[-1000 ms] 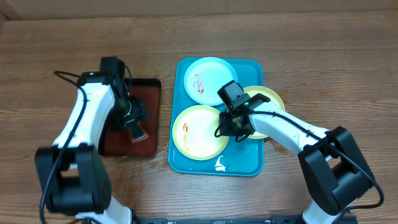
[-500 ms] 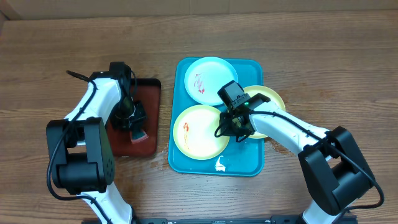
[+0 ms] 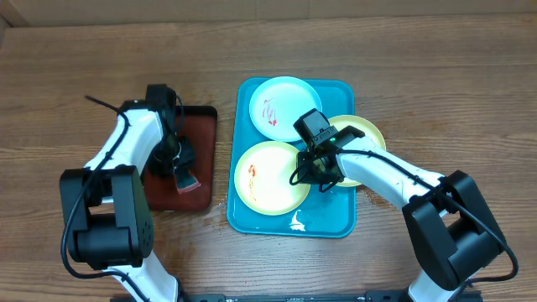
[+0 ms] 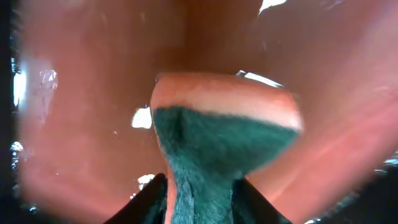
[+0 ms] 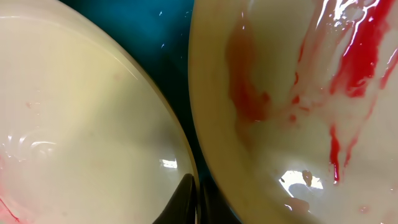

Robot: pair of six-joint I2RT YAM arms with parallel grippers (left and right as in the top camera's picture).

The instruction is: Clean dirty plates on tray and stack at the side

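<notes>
With left jaws clamped on the sponge (image 4: 217, 143) and right jaws shut, a pinch could slip off the slick plate (image 5: 292, 112).

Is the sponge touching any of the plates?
No, the left hand holds the sponge over the dark red tray, away from the plates.

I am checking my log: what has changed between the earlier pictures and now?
The left arm's rear links swung rightward in the overhead view; the left end effector stayed over the dark red tray, shut on the sponge. The right end effector, plates and turquoise tray did not move.
</notes>
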